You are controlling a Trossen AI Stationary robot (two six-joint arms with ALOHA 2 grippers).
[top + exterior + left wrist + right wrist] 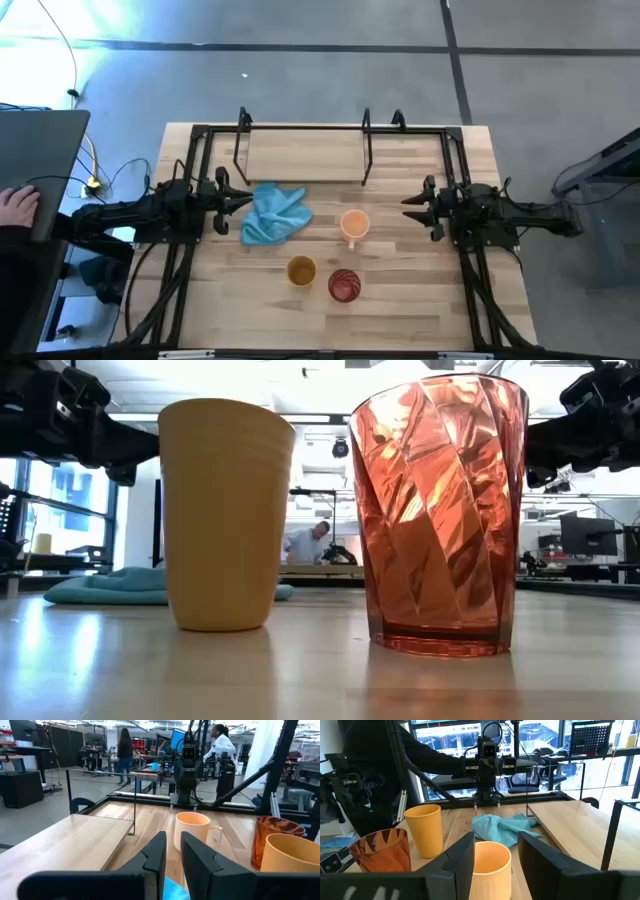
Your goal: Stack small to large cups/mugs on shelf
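Three cups stand upright on their bases on the wooden table. The light orange mug (354, 224) is in the middle, its pale handle toward the near edge. The mustard-yellow cup (301, 270) and the red ribbed cup (344, 285) stand side by side nearer the near edge, and both loom large in the low view as yellow cup (225, 515) and red cup (440, 520). The black wire shelf (300, 150) stands along the far edge. My left gripper (243, 203) hovers open by a narrow gap at the cloth's left end. My right gripper (408, 207) is open, level, right of the mug (490, 862).
A light blue cloth (275, 215) lies crumpled between my left gripper and the mug. Black arm-mount frames run along both table sides. A person's hand (18, 205) rests on a dark desk left of the table. People move about in the room behind.
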